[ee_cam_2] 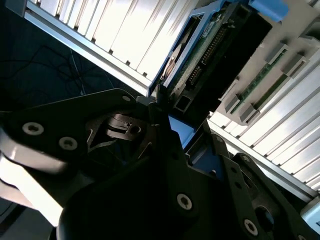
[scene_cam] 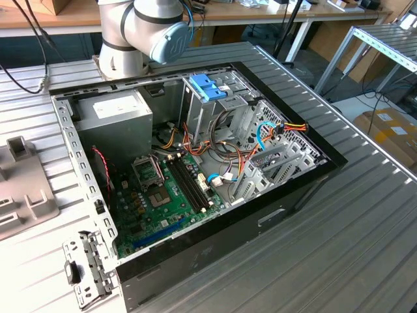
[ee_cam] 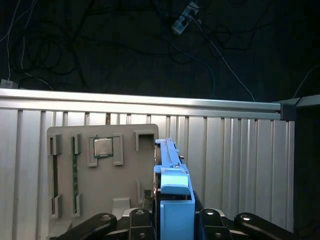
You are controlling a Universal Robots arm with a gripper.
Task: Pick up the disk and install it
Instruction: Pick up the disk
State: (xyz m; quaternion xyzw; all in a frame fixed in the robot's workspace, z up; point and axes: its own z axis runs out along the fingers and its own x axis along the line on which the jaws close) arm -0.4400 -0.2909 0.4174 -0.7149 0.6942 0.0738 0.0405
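The exterior view looked down on the computer case (scene_cam: 195, 169), arm (scene_cam: 150, 26) at eleven o'clock; both close wrist views shared the disk (ee_cam: 172, 195).

In the exterior view the open case (scene_cam: 215, 251) leaves me little room: the metal cage (scene_cam: 195, 117) stands tall at upper middle, the power supply (scene_cam: 120, 117) blocks the upper left, and loose cables (scene_cam: 228, 140) crowd the centre. The lower left, over the motherboard (scene_cam: 163, 195), lies open, and so does the ribbed table (scene_cam: 339, 261) at the exterior view's right. In the first wrist view a grey tray (ee_cam: 100, 200) sits just beside my claw (ee_cam: 176, 222).
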